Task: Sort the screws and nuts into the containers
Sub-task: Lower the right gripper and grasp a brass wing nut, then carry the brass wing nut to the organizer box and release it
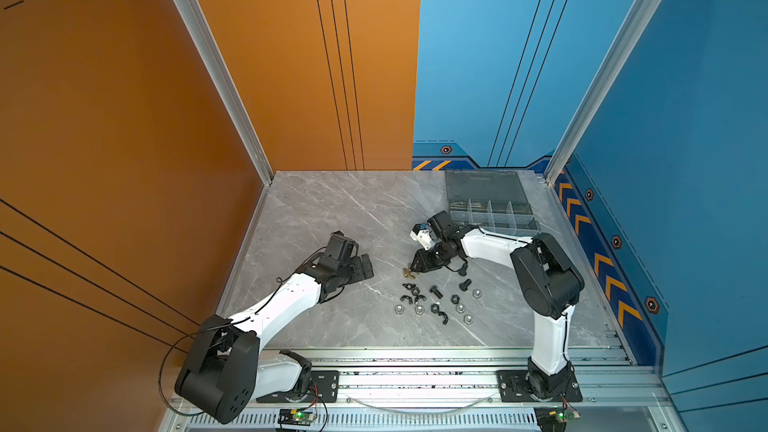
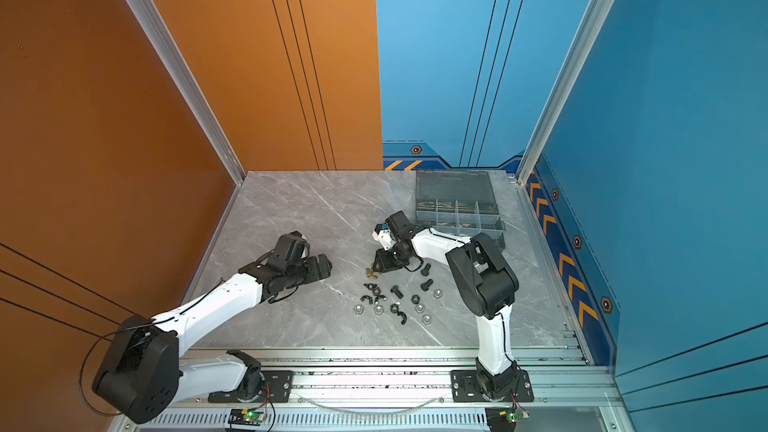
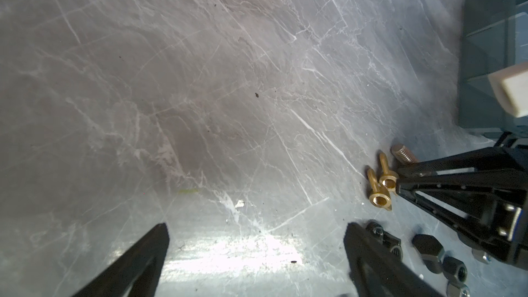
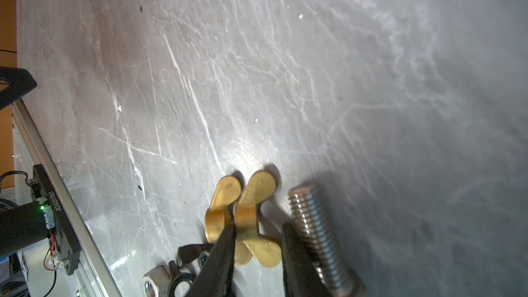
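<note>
Nearest, strewn right of centre on the grey marbled surface (image 1: 332, 218): loose nuts (image 1: 432, 305), silver and black hex ones plus black winged ones, with three short black screws (image 1: 465, 283) along the far side of the scatter. To the left, well apart from all that: left tool (image 1: 365, 268) low over bare surface, jaws wide, holding nothing. Just beyond the scatter: two brass wing nuts (image 4: 245, 218) side by side, a longer silver screw (image 4: 317, 232) lying just beside them. Right tool (image 4: 258, 225) down on these, jaws narrow, one finger between the two brass pieces, the other between brass and silver screw; pinching or merely straddling, impossible to tell. Farthest, in the far right corner: smoky organiser box (image 1: 482, 184), lid open, compartments (image 1: 494, 213) facing up.
</note>
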### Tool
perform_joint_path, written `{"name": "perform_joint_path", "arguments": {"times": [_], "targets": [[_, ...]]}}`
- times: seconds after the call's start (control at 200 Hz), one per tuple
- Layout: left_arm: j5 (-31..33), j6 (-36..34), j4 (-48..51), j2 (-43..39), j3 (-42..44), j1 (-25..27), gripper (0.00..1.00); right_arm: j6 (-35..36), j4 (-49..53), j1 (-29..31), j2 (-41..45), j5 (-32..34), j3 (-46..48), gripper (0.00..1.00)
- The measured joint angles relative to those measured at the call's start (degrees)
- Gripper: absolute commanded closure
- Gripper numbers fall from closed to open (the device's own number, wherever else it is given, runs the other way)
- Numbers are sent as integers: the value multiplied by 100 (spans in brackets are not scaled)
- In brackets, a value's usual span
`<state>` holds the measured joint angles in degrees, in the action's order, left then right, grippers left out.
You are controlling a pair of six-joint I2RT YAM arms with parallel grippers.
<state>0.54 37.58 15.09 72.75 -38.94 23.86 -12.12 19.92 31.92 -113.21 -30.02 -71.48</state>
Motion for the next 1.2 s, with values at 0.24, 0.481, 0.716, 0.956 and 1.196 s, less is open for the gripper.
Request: {"name": "perform_joint_path", "arguments": {"times": [0.24,0.481,0.716,0.956,1.196], "targets": [[2,0,0,13,0,17,2,2,-2,4,-109,28,-114,72],[2,0,2,39,0,17,2,2,-9,46,-136,28,-136,72],[2,0,2,79,-2,22,2,-26,-44,118,-136,136,-144,74],[2,0,22,79,-13,22,2,-52,-52,129,-162,199,-160,86],[2,0,24,79,-15,22,2,-55,-55,127,-162,153,-197,100]]}}
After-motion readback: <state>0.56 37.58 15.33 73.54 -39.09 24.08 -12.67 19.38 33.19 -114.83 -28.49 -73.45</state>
